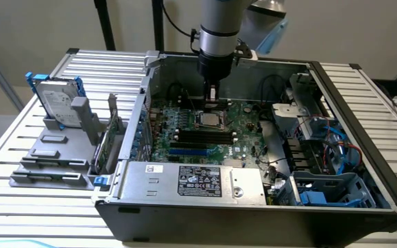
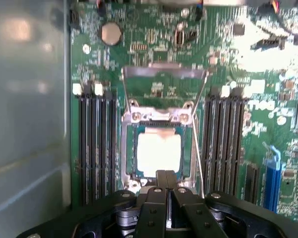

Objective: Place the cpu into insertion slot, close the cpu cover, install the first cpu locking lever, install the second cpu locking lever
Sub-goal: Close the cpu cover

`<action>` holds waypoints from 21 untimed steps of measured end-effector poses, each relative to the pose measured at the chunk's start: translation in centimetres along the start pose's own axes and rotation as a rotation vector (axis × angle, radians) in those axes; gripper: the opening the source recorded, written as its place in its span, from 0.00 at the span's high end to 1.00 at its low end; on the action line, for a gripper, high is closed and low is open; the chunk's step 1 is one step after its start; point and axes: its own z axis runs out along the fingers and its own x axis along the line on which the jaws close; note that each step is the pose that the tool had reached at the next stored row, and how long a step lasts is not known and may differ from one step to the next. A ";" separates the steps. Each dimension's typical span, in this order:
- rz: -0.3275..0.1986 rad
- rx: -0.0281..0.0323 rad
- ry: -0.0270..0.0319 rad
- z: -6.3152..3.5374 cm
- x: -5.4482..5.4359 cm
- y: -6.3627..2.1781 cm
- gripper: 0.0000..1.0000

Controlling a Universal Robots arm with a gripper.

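Because the pale square cpu (image 2: 159, 151) lies seated in the silver-rimmed black insertion slot (image 2: 125, 153), thin silvery cpu cover (image 2: 164, 72) raised clear, we hold the black gripper (image 2: 166, 174) closed, empty.

The cpu (image 2: 159, 151) has a pale, smooth face, bright with glare. The rim of the insertion slot (image 2: 126, 153) and the cpu cover (image 2: 164, 72) are thin silvery metal. The gripper (image 2: 166, 176) is matt black, perhaps plastic. The table (image 1: 19, 206) is ribbed bare metal.
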 end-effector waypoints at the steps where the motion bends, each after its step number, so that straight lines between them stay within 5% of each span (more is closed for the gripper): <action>1: 0.000 0.0006 0.0001 -0.25 -0.1 0.46 0.89; 14: 0.000 0.0033 0.0043 -2.81 -0.5 6.34 0.89; 21: 0.000 0.0033 0.0201 -3.04 -0.5 9.53 0.89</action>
